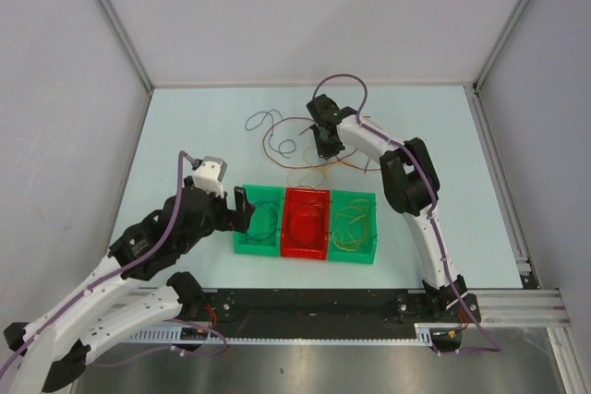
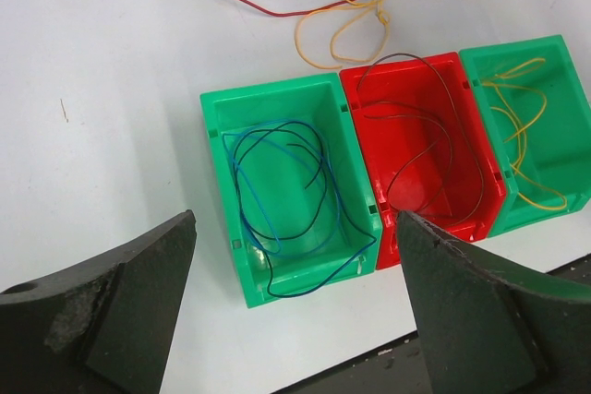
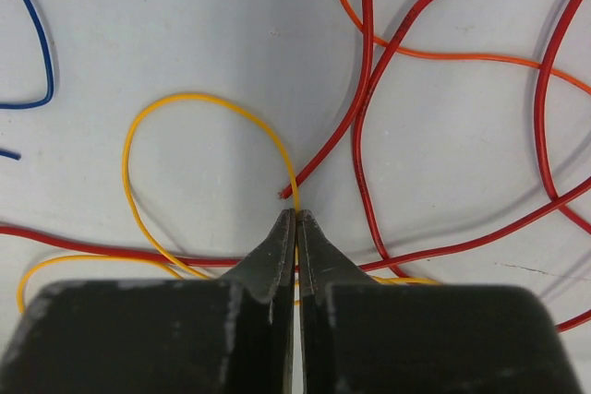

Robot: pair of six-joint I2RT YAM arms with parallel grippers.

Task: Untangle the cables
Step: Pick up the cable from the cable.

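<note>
From above, we see the left gripper (image 1: 242,210) held beside the left green bin (image 1: 257,249), at the end of a row with the red bin (image 1: 305,255) and the right green bin (image 1: 353,257). The right gripper (image 1: 325,142) is low at the table (image 1: 185,126) behind the bins, among the loose cables (image 1: 282,147). Through the left wrist camera we find the left gripper's fingers (image 2: 120,311) spread wide and holding nothing, above the bins: blue strands (image 2: 277,182) coil in the left green bin, dark red strands (image 2: 406,117) in the red bin, yellow strands (image 2: 513,126) in the right green bin. Through the right wrist camera the jaws are pinched together on a yellow cable (image 3: 199,96), right by the end of a red cable (image 3: 319,159).
</note>
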